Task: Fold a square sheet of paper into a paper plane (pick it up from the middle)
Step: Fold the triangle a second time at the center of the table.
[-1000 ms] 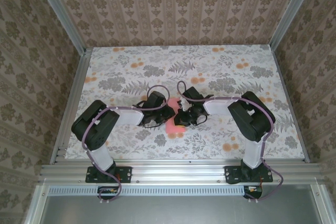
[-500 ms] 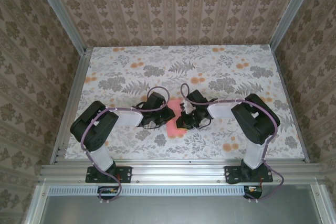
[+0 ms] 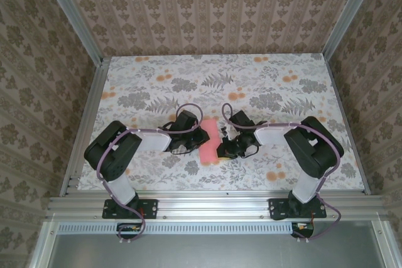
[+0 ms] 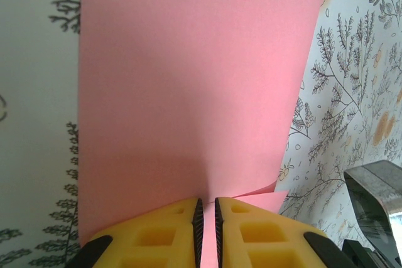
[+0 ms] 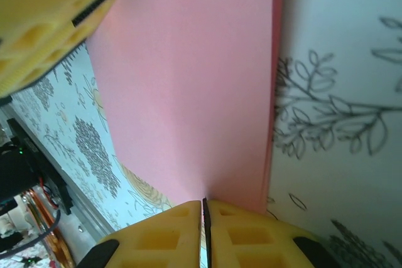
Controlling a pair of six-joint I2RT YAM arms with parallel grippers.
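The salmon-pink sheet of paper (image 3: 210, 145) lies folded double near the table's middle, between my two grippers. My left gripper (image 3: 201, 137) holds its left edge. In the left wrist view the yellow jaws (image 4: 206, 201) are almost together with pink paper (image 4: 188, 80) in the slit, and a lower layer peeks out to the right. My right gripper (image 3: 220, 150) sits at the paper's right, near edge. Its jaws (image 5: 205, 201) are pressed together on the edge of the paper (image 5: 188, 80), whose second layer shows along the right side.
The floral table (image 3: 282, 92) stretches behind and to both sides. The left gripper's yellow finger (image 5: 50, 17) shows at the top left of the right wrist view. Aluminium rails (image 3: 207, 202) run along the near edge, and patterned walls stand on three sides.
My right gripper has slid right and towards the near edge along the paper, uncovering more pink. The left gripper has stayed put on its edge.
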